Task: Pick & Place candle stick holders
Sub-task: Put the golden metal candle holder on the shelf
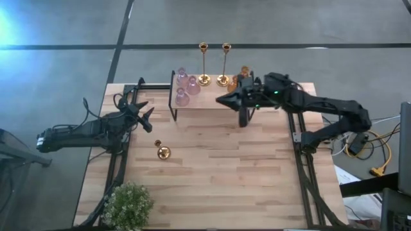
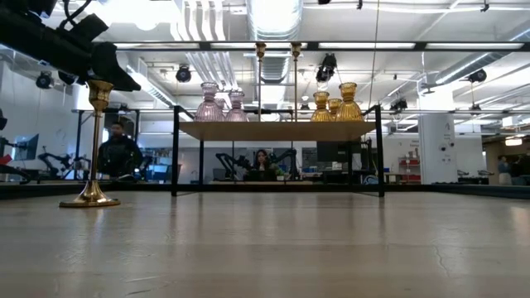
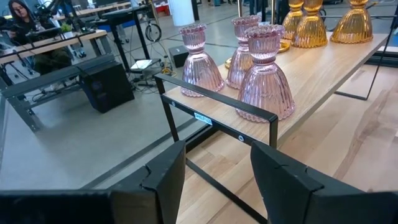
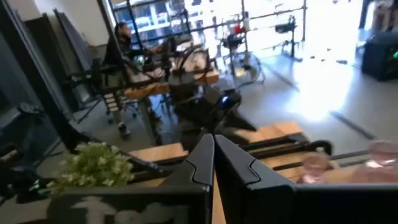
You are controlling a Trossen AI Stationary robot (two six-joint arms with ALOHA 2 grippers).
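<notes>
Seemingly, most of the work is done: eight candle stick holders (image 1: 212, 80) are gathered on the raised shelf (image 1: 212, 101) at upper centre. One gold holder (image 1: 162, 152) is left on the table, left of centre. The left gripper (image 1: 146, 118) is held open beside it; the right gripper (image 1: 221, 101) is shut, empty, over the shelf.
</notes>
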